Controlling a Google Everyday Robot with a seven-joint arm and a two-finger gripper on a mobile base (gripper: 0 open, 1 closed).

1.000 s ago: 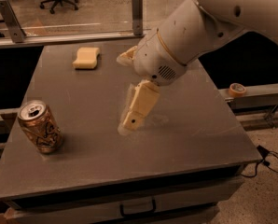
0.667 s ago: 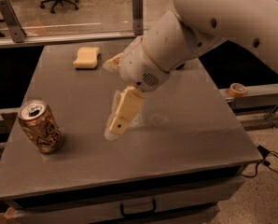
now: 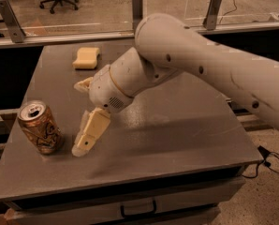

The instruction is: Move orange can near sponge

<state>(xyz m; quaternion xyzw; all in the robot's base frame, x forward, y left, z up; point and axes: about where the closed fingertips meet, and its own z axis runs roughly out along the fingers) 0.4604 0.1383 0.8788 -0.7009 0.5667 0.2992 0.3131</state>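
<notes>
The orange can stands upright near the table's front left edge, with its silver top and pull tab showing. The pale yellow sponge lies flat at the table's back left, well apart from the can. My gripper is just right of the can, low over the table, open and empty. Its lower finger points down with its tip close to the can's base, not touching it. The upper finger sticks out towards the left.
The grey table has a drawer handle at its front. My large white arm crosses over the right half of the table. A glass barrier with metal posts runs behind the table. Office chairs stand beyond it.
My gripper has moved left and down across the table, from the middle to just beside the orange can. The can and the sponge have not moved.
</notes>
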